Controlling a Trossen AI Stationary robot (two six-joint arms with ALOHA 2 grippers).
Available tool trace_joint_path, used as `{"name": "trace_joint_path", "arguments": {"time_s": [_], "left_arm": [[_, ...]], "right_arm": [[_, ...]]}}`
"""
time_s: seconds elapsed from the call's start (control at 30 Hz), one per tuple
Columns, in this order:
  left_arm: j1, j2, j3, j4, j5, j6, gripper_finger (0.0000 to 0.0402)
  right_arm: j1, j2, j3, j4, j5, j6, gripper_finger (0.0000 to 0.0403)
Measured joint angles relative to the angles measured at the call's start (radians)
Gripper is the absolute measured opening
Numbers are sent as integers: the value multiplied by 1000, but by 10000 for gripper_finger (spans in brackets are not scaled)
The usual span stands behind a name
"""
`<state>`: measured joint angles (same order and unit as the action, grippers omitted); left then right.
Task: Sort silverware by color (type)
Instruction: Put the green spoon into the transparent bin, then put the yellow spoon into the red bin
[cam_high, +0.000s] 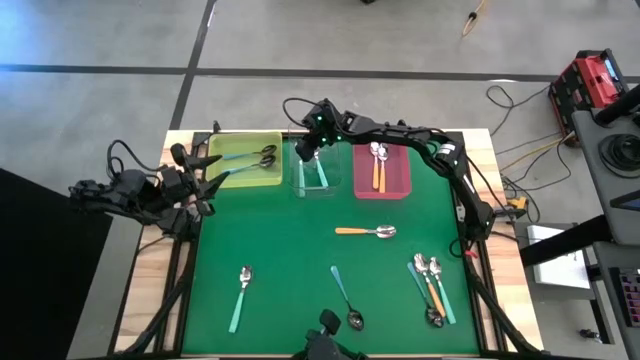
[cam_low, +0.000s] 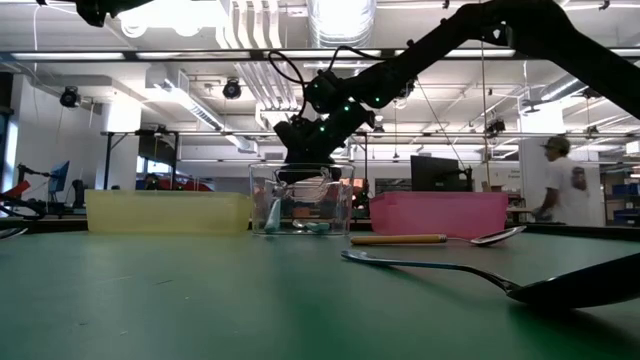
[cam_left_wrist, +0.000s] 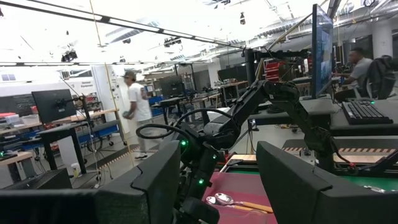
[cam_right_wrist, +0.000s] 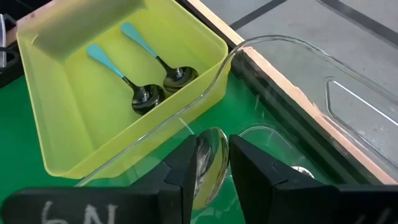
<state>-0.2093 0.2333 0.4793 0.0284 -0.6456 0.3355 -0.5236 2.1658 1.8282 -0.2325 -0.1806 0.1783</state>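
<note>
Dropping a spoon into the clear bin

The right claw (cam_right_wrist: 213, 171), fingers slightly parted around a silver-bowled spoon (cam_right_wrist: 211, 163), hangs over the clear bin (cam_high: 317, 168), likely releasing it; left claw (cam_high: 203, 172) waits spread.

- I see a green-topped table (cam_high: 300, 260) with a wood edge.
- Three bins along the far edge: yellow bin (cam_high: 243, 172) left, clear bin (cam_high: 316, 180) middle, pink bin (cam_high: 383, 186) right.
- Loose on the mat: orange-handled spoon (cam_high: 366, 231) mid-table, teal spoon (cam_high: 241, 296) near left, dark-bowled teal spoon (cam_high: 346, 298) near centre.
- Near right: cluster of spoons (cam_high: 431, 288), teal and orange handles, touching.
</note>
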Motion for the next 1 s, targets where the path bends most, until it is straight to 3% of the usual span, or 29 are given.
{"name": "trace_joint_path", "arguments": {"time_s": [1.0], "left_arm": [[0, 0, 0, 0, 0, 0, 194]], "right_arm": [[0, -1, 2, -2, -2, -3, 155]]}}
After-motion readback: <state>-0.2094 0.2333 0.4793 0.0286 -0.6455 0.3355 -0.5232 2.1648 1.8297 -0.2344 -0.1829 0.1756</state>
